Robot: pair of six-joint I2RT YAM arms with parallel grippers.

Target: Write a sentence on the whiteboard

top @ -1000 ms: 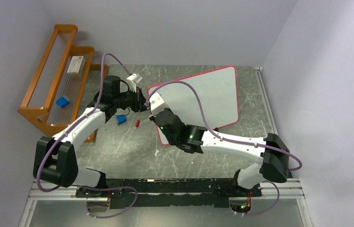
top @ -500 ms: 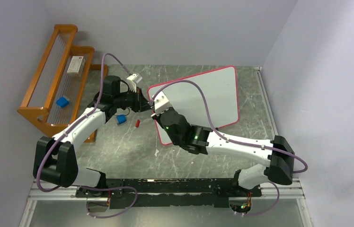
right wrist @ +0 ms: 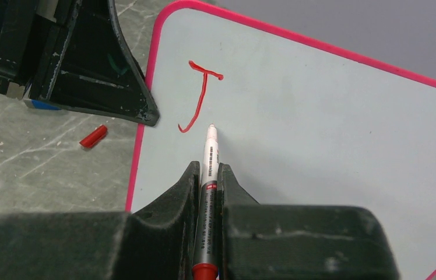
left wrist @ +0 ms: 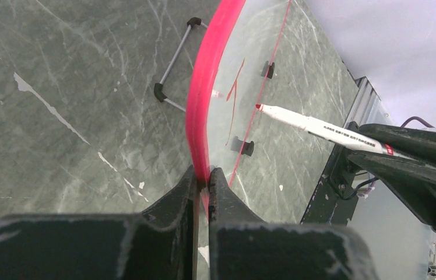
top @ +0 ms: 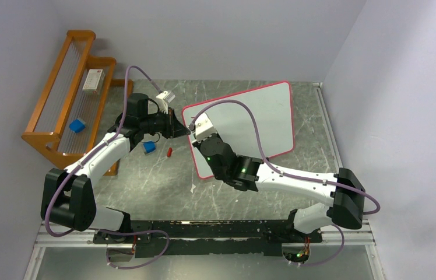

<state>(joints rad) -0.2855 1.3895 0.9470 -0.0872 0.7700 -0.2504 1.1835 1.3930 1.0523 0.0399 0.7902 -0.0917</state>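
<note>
Whiteboard [top: 262, 116] rim pinched in left claw [left wrist: 203, 178], marker [right wrist: 210, 143] in right claw [right wrist: 207, 167]

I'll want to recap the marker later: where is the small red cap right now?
In the top view the red cap lies on the table, just left of the whiteboard and close to the left gripper.

A robotics lab is showing: bare walls [top: 204, 35] enclosing a marbled worktop [top: 146, 181], left arm [top: 96, 154] and right arm [top: 297, 181] sitting on a rail [top: 215, 230] at its near edge.
</note>
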